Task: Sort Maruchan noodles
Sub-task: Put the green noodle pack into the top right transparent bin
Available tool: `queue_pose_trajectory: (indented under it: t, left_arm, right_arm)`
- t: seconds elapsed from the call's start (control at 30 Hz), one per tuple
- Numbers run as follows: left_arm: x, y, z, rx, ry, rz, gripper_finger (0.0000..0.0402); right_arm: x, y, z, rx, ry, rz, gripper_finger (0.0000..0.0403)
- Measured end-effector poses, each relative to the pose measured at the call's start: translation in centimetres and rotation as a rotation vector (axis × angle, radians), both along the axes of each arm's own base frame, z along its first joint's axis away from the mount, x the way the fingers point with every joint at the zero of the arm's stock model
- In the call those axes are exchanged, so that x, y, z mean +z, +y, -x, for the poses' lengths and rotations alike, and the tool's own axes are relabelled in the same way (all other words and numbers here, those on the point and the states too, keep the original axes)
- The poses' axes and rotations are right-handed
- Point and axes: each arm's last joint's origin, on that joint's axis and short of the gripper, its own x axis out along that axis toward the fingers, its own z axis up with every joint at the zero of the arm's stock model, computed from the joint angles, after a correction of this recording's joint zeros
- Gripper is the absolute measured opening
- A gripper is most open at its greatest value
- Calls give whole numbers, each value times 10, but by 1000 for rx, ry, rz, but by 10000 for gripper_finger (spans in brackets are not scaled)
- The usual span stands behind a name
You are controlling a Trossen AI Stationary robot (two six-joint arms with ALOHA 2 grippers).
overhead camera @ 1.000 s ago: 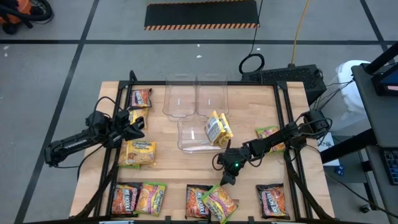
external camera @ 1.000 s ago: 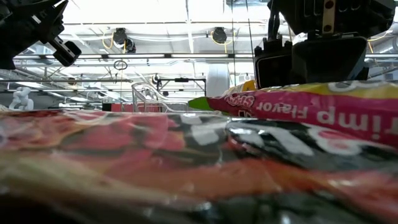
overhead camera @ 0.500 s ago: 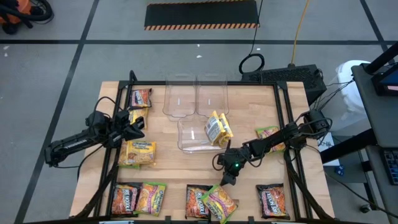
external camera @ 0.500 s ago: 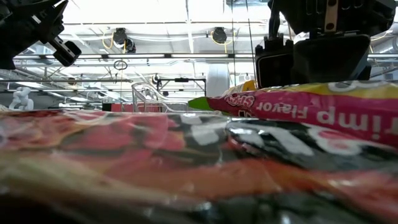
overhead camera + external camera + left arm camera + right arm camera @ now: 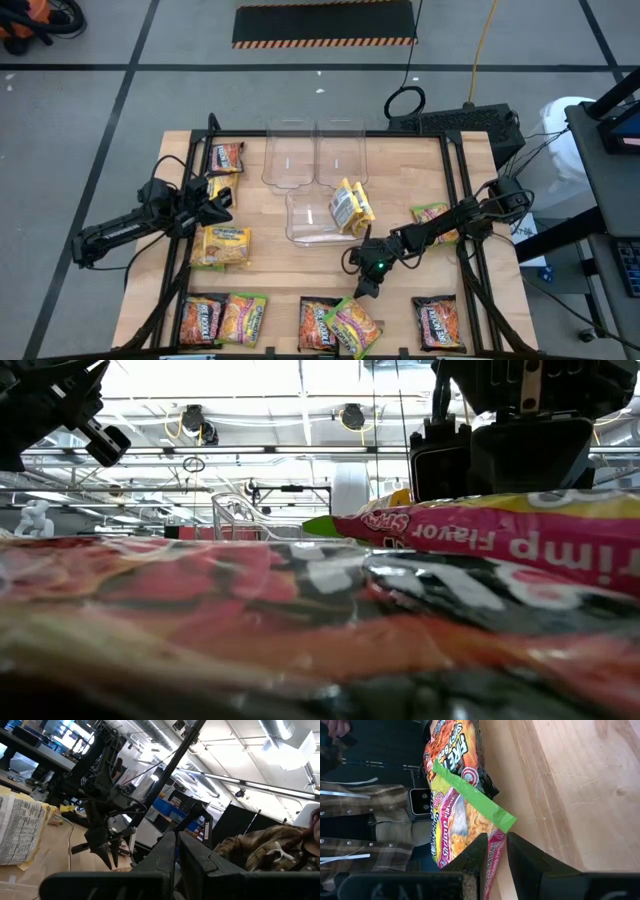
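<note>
Front bin [image 5: 300, 228]: yellow packets [image 5: 350, 207]. L fingers [image 5: 202, 864] near-closed, empty; R fingers [image 5: 530, 859] slightly apart, empty.

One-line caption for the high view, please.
Right pincer poised above lime-green noodle packet at the table's near edge; left pincer waits beside a yellow packet.

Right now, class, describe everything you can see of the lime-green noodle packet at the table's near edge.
The lime-green noodle packet is a flat plastic wrapper, green-edged with a pink band and a noodle photo on its face. It lies tilted, overlapping the dark packet beside it, near the wooden table's front edge. The right gripper hangs just behind it, fingers slightly parted, not touching.
</note>
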Motion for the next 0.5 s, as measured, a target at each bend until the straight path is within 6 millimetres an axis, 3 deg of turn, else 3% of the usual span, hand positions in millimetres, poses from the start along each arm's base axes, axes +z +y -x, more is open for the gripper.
queue_pose_trajectory:
  t: [0.5]
  left_arm:
    - [0,0,0,0,0,0,26]
  right_arm:
    - [-2,1,1,-47,30,17,67]
